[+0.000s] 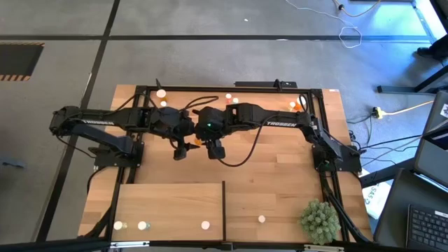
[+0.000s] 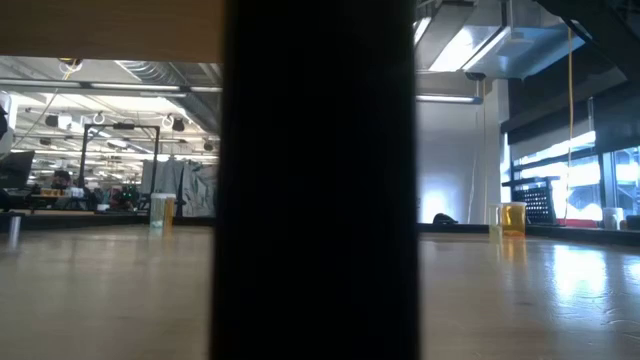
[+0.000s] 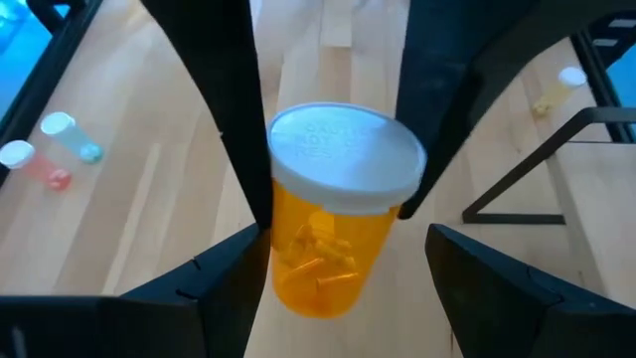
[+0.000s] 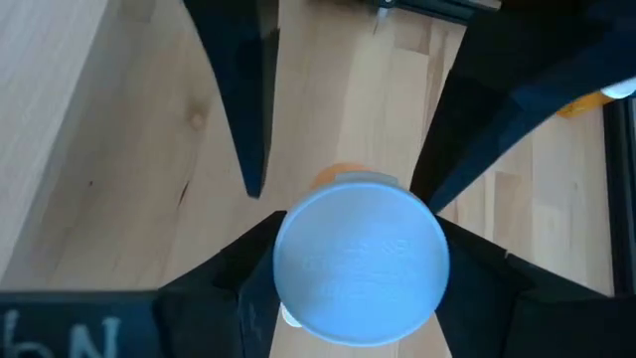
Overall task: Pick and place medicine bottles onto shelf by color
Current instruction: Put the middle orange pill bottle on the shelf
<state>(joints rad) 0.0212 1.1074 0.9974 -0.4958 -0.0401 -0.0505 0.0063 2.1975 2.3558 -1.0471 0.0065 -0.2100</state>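
Observation:
An orange medicine bottle (image 3: 323, 259) with a white cap (image 4: 363, 264) hangs above the middle of the table (image 1: 280, 168), where both arms meet. My right gripper (image 4: 363, 231), reaching in from the right, is shut on it. My left gripper (image 3: 343, 237), coming from the left, is open. Its fingers stand on either side of the bottle's lower body; whether they touch it I cannot tell. The pale shelf (image 1: 168, 203) with its dark divider (image 1: 224, 206) lies at the near edge, with some small bottles (image 1: 143, 225) standing on it. My right gripper pinches the bottle at its top, on the cap's rim and the neck just under it (image 3: 266, 204), between its two fingers (image 3: 234, 119). The fingers slant down from the table's right side. The bottle is lifted clear of the table, cap up and a little tilted.
More bottles stand along the far edge (image 1: 161, 93) (image 1: 228, 98) (image 1: 294, 105), and two lie off to the side (image 3: 60, 129) (image 3: 25, 164). A spiky green plant ball (image 1: 320, 220) sits at the near right corner. In the low view the divider (image 2: 320, 180) blocks the middle.

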